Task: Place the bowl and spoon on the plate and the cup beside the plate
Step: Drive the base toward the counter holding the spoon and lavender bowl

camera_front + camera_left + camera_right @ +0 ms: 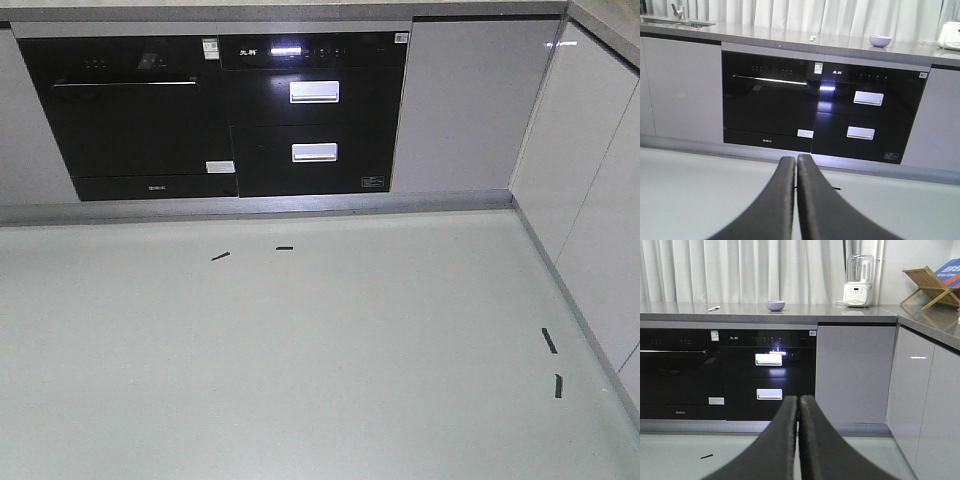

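A pale lavender bowl [880,40] stands on the grey countertop, far from both arms; the right wrist view shows the bowl [775,305] too. Left of it on the counter lies a small pale spoon [713,308], and the left wrist view catches the spoon [812,37] as a tiny light shape. Plate and cup are out of view. My left gripper [796,161] is shut and empty, low above the floor and pointing at the black ovens. My right gripper [799,401] is likewise shut with nothing in it. Neither gripper appears in the front view.
Black built-in appliances [215,110] sit under the counter [790,315], grey cabinets [852,372] to their right. A white blender [858,282] and a wooden rack [932,285] stand on the counter. A sink [675,20] lies far left. Black tape marks [550,340] dot the pale floor [300,350].
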